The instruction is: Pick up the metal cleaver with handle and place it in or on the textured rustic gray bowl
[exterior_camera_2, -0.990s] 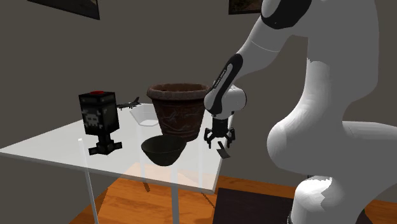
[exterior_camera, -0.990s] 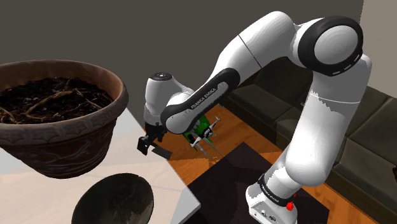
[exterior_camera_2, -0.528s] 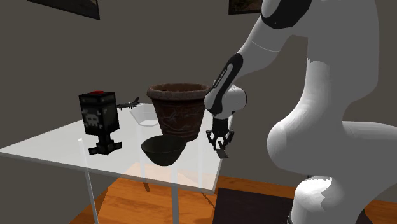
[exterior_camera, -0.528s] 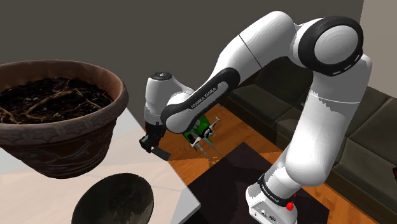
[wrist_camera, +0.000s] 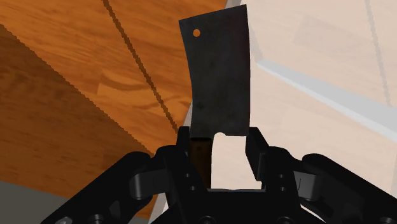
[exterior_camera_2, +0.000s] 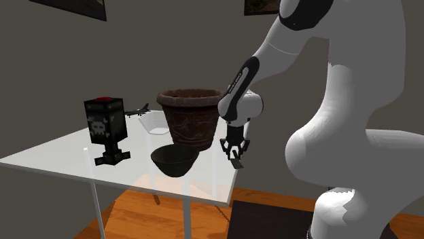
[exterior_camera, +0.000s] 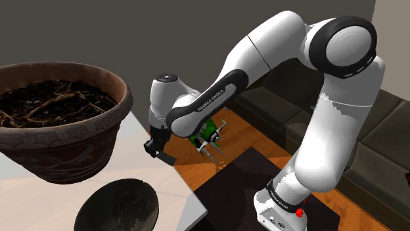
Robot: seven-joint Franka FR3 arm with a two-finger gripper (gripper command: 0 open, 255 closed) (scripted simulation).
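Claw (wrist_camera: pixel 220 132) clamped narrow on the cleaver (wrist_camera: pixel 219 76), fingers (wrist_camera: pixel 184 145) either side of the blade's base where the brown handle starts. Cleaver sits at the tabletop (exterior_camera_2: pixel 54 153) edge, blade overhanging the wooden floor (wrist_camera: pixel 63 95); can't tell if it's off the surface. Grasp looks done; lift, carry and drop into the dark gray bowl (exterior_camera_2: pixel 173 161) are left. Bowl is near, same tabletop, just in front of a big brown plant pot (exterior_camera_2: pixel 190 119). Tabletop pale, see-through. Black skull cube (exterior_camera_2: pixel 105 122) further along. Room: gray walls, dark sofa (exterior_camera: pixel 368 157), dark rug (exterior_camera: pixel 230 177).
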